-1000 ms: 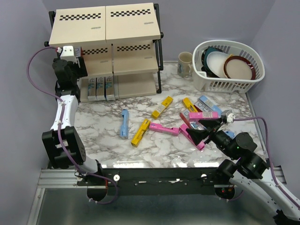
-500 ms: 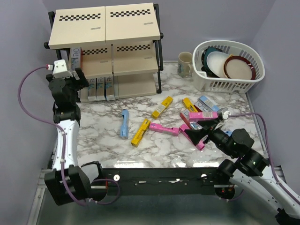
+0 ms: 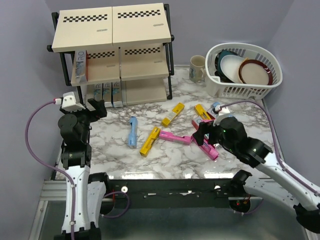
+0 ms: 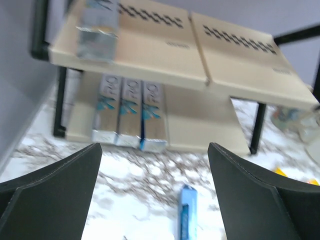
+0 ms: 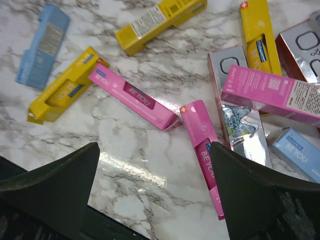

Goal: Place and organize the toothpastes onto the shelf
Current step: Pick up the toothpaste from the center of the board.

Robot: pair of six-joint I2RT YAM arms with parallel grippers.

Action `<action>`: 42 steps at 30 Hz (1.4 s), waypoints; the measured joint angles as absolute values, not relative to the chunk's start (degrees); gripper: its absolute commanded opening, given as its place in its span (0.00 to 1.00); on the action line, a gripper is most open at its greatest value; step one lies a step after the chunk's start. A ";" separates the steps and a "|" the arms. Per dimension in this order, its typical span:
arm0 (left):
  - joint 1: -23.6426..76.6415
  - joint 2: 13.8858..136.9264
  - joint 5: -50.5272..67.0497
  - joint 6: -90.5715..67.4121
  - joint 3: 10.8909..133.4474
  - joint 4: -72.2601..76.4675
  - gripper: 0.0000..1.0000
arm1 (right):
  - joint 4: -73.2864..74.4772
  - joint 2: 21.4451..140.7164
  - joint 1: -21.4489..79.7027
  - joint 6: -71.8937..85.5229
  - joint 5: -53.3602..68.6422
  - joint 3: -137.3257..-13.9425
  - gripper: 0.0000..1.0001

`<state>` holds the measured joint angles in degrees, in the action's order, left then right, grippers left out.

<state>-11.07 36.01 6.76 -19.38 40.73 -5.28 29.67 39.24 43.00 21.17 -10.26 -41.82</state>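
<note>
Holding nothing, both claws wide, we point our left gripper at the black-framed beige-board shelf and our right gripper over scattered glossy toothpaste cartons.

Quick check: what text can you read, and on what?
"BE YOU": pink carton, centre, right wrist view.
"BE YOU": second pink carton beside it.
"BE YOU": yellow carton, top right.
"BE YOU": light blue carton, right edge.
"RO": silver carton lying flat on the shelf's middle board.
Fine print and the three bottom-board cartons: too blurred.
</note>
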 measured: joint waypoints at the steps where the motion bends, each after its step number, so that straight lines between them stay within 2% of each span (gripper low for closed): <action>1: -9.02 34.94 6.94 -19.33 40.10 -6.59 0.99 | 30.15 42.35 43.00 21.30 -11.25 -42.33 1.00; 7: 5.02 29.47 3.97 -17.02 39.40 -13.04 0.99 | 31.20 55.46 41.08 22.06 -13.78 -42.78 0.98; 9: 6.94 27.16 1.93 -16.49 39.27 -13.87 0.99 | 31.07 59.11 39.16 21.93 -13.74 -43.05 0.97; 23: 8.01 15.64 -11.44 -16.34 38.85 -16.88 0.99 | 24.97 75.53 23.33 16.16 -9.17 -46.87 0.93; 31: 8.54 8.47 -18.20 -16.60 38.89 -17.98 0.99 | 24.29 84.36 22.85 14.76 -2.00 -52.86 0.81; 38: 9.15 5.39 -22.61 -17.17 38.41 -17.82 0.99 | 23.46 84.64 23.35 15.53 7.46 -53.60 0.80; 42: 9.13 5.23 -22.74 -17.28 37.63 -17.72 0.99 | 24.14 84.47 24.12 15.53 6.00 -54.52 0.80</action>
<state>9.13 5.23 -22.74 -17.28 37.63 -17.72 24.14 84.47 24.12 15.53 6.00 -54.52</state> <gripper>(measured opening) 0.988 0.800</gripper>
